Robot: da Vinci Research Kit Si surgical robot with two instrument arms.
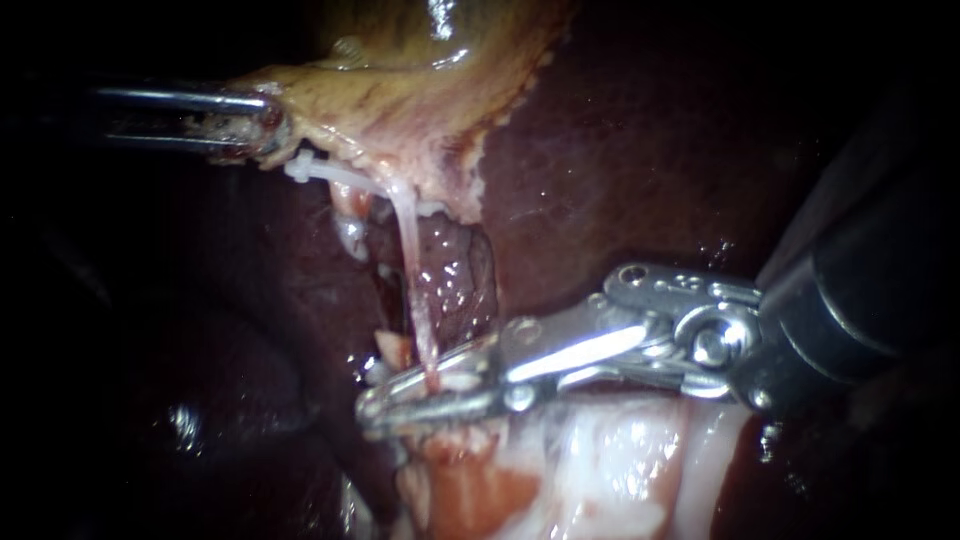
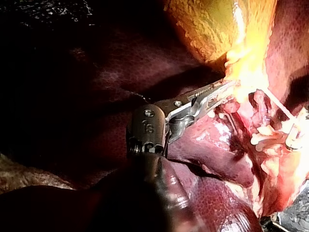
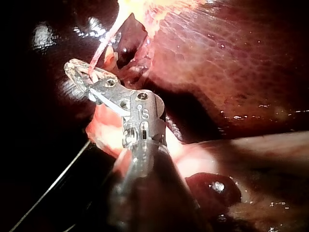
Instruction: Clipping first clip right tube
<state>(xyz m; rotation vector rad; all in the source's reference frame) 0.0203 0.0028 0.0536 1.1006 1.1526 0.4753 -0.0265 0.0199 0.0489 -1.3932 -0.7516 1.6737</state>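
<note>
A thin pale tube (image 1: 408,250) runs down from the yellowish gallbladder (image 1: 400,90) into the jaws of my right instrument (image 1: 425,390). Those jaws lie nearly together across the tube's lower end, their tips meeting, with something white between them. In the right wrist view the tube (image 3: 101,50) enters the same jaws (image 3: 79,72) from above. My left instrument (image 1: 268,128) comes in at the upper left, jaws shut on the gallbladder's ragged edge. The left wrist view shows its jaws (image 2: 224,89) biting into the yellow tissue (image 2: 212,29).
Dark red liver (image 1: 620,150) fills the background around the tube. Pale pink fatty tissue (image 1: 600,470) lies just under my right instrument. A closed white plastic clip lies sideways below the left jaws, toward the tube's top.
</note>
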